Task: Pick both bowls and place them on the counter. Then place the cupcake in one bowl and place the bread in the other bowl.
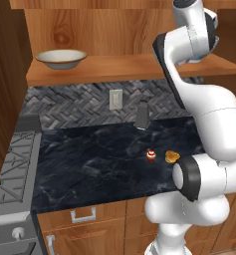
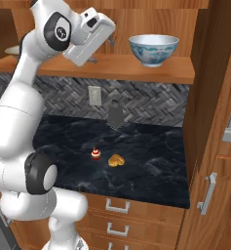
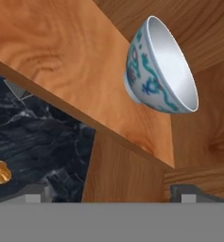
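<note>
The white bowl with a blue pattern [image 2: 153, 49] stands upright on the right end of the wooden shelf [image 2: 136, 67]; the rolled hand view shows this bowl [image 3: 160, 68] tipped sideways. My gripper [image 2: 108, 39] hovers open above the shelf, to the left of that bowl and apart from it, its fingertips [image 3: 35, 194] wide with nothing between. The cream bowl [image 1: 61, 58] sits at the shelf's left end. On the black counter [image 1: 89, 164] the cupcake [image 1: 150, 155] and the bread [image 1: 172, 157] lie side by side, also seen as cupcake [image 2: 95, 155] and bread [image 2: 116, 160].
A grey grater [image 2: 115, 114] stands at the back of the counter below a wall outlet [image 2: 94, 95]. A stove [image 1: 10, 169] borders the counter on the left. A tall wooden cabinet [image 2: 217, 122] closes the right side beside the shelf.
</note>
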### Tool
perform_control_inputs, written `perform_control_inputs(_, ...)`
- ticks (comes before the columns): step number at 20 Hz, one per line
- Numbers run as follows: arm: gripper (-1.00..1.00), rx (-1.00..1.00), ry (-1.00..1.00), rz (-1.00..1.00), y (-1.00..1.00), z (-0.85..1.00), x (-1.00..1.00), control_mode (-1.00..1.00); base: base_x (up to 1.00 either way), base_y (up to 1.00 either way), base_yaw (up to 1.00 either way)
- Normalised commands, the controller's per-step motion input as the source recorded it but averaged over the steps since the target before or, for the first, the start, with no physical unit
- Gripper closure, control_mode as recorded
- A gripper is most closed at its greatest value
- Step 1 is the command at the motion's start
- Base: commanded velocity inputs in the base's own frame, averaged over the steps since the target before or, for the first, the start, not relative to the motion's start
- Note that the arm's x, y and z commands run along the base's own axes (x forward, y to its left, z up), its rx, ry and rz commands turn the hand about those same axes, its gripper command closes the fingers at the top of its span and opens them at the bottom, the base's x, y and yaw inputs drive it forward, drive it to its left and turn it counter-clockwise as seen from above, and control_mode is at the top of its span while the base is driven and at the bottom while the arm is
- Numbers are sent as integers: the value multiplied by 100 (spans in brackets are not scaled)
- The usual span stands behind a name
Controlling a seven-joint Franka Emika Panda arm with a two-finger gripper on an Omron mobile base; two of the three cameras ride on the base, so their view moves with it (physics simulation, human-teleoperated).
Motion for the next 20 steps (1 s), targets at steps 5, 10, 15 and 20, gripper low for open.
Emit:
perform_control_inputs(5, -100, -5, 1, 0, -1, 1, 41, -100, 0, 0, 0)
perform_control_inputs(10, -100, -1, 0, 0, -11, 0, 38, -100, 0, 0, 0)
perform_control_inputs(15, -100, 0, 0, 0, -19, 0, 39, -100, 0, 0, 0)
perform_control_inputs(20, -100, 0, 4, 0, -12, 0, 42, -100, 0, 0, 0)
